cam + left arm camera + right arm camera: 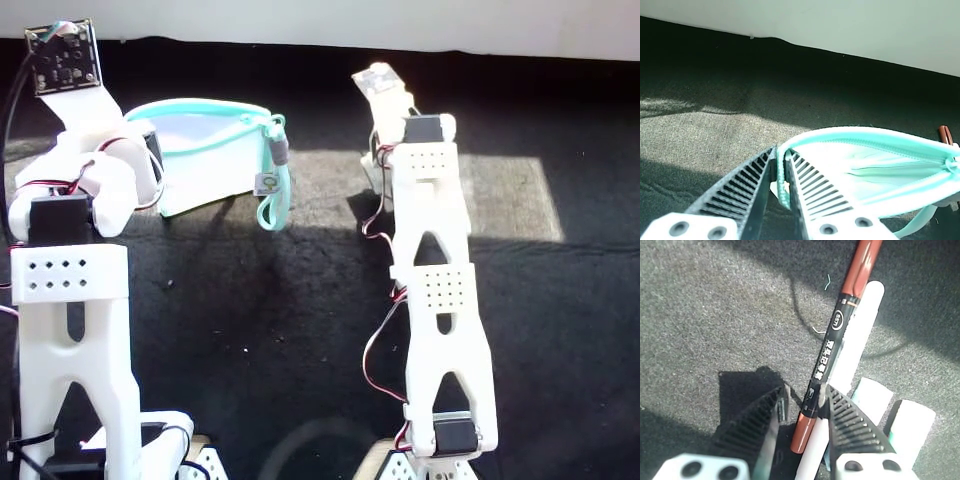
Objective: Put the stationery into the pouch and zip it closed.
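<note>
Left wrist view: we find the left hand (781, 154) pinched shut on the rim of the open pouch (865, 167). Loading step: the right hand (805, 390) gapes astride the pen (840, 325) lying on the mat (715, 315); next, we judge, it must close on it.

Tally by kind: no more than two of any.
One mint zip pouch (205, 160) lies at eleven o'clock on the dark mat (260, 330), with one strap (276, 195) hanging from it. There are four pieces of stationery: one red-and-black marker (836, 332), one long white stick (862, 325), and two short white blocks (874, 396), the second block (912, 426) just beside the first. There are two white arms: the left arm (70, 300) at eight o'clock and the right arm (437, 270) at four o'clock.
</note>
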Robot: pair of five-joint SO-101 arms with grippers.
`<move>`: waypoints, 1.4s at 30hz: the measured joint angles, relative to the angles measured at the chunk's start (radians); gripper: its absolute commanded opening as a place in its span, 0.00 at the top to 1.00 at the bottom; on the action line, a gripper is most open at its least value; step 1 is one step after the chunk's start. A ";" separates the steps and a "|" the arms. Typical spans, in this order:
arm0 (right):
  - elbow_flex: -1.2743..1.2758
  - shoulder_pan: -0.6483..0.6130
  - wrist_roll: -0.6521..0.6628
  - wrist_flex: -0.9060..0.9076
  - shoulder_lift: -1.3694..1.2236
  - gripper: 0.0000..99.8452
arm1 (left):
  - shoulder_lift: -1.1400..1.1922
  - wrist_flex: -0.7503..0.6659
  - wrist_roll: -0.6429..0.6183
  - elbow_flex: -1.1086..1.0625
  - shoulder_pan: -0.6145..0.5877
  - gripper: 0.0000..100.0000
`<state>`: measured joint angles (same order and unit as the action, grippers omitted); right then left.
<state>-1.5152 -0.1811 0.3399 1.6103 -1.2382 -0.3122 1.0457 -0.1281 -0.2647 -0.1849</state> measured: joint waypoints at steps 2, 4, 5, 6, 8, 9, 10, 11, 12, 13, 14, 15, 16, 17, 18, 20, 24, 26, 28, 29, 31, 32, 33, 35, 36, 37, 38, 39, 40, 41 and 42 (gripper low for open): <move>0.005 0.000 0.000 0.000 0.000 0.89 | 0.000 0.000 0.000 0.000 0.000 0.99; 0.021 -0.002 0.000 -0.021 -0.003 0.89 | 0.000 0.000 0.000 0.000 0.000 0.99; 0.035 -0.002 0.000 -0.034 -0.012 0.89 | 0.000 0.000 0.000 0.000 0.000 0.99; 0.051 -0.002 0.000 -0.049 -0.018 0.89 | 0.000 0.000 0.000 0.000 0.000 0.99; 0.068 0.003 0.002 -0.068 -0.026 0.89 | 0.000 0.000 0.000 0.000 0.000 0.99; 0.069 0.005 0.003 -0.071 -0.031 0.89 | 0.000 0.000 0.000 0.000 0.000 0.99; 0.064 0.005 0.003 -0.074 -0.038 0.89 | 0.000 0.000 0.000 0.000 0.000 0.99; 0.068 0.005 0.003 -0.081 -0.043 0.89 | 0.000 0.009 0.000 0.000 0.000 0.99; 0.068 0.005 0.003 -0.081 -0.052 0.89 | 0.000 0.017 0.000 0.002 0.000 0.99; 0.081 0.003 0.005 -0.083 -0.064 0.89 | 0.000 0.021 0.000 0.002 0.000 0.99; 0.074 -0.003 0.005 -0.083 -0.071 0.89 | 0.000 0.029 0.000 0.002 0.000 0.99; 0.069 -0.005 0.005 -0.083 -0.077 0.89 | 0.000 0.032 0.000 0.002 0.000 0.99; 0.069 0.000 0.005 -0.083 -0.080 0.89 | 0.000 0.035 0.000 0.002 0.000 0.99; 0.069 0.002 0.005 -0.083 -0.083 0.89 | 0.000 0.035 0.000 0.002 0.000 0.99; 0.069 0.002 0.005 -0.083 -0.084 0.90 | 0.000 0.035 0.000 0.002 0.000 0.99; 0.068 0.000 0.005 -0.068 -0.084 0.90 | 0.000 0.035 0.000 0.002 0.000 0.99; 0.052 0.002 0.005 -0.006 -0.084 0.95 | 0.000 0.035 0.000 0.002 0.000 0.99; 0.021 0.003 0.005 0.037 -0.087 1.00 | 0.000 0.035 0.000 0.002 0.000 0.99; -0.005 0.005 0.005 0.080 -0.091 0.99 | 0.000 0.035 0.000 0.002 0.000 0.99; -0.031 0.005 0.005 0.103 -0.092 1.00 | 0.000 0.035 0.000 0.002 0.000 0.99; -0.071 0.003 0.003 0.129 -0.095 1.00 | 0.000 0.035 0.000 0.002 0.000 0.99; -0.087 0.002 0.003 0.137 -0.097 1.00 | 0.000 0.035 0.000 0.002 0.000 0.99; -0.103 0.000 0.003 0.144 -0.097 1.00 | 0.000 0.035 0.000 0.002 0.000 0.99; -0.123 -0.002 0.003 0.147 -0.097 1.00 | 0.000 0.035 0.000 0.002 0.000 0.99; -0.126 -0.002 0.003 0.147 -0.097 1.00 | 0.000 0.035 0.000 0.002 0.000 0.99; -0.124 -0.002 -0.002 0.147 -0.089 1.00 | 0.000 0.037 0.000 0.002 0.000 0.99; -0.114 -0.002 -0.021 0.147 -0.074 1.00 | 0.000 0.040 0.000 0.002 0.000 0.99; -0.092 -0.002 -0.038 0.147 -0.048 1.00 | 0.000 0.049 0.000 0.002 0.000 0.99; -0.063 0.000 -0.049 0.147 -0.011 1.00 | 0.000 0.055 0.000 0.002 0.000 0.99; -0.023 0.000 -0.057 0.147 0.035 1.00 | 0.000 0.058 0.000 0.002 0.000 0.99; 0.029 0.000 -0.060 0.147 0.086 1.00 | 0.000 0.064 0.000 0.002 0.002 0.99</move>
<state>-1.4860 -0.1811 0.2800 1.7576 -1.1523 -0.3122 1.1101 -0.1281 -0.2631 -0.1834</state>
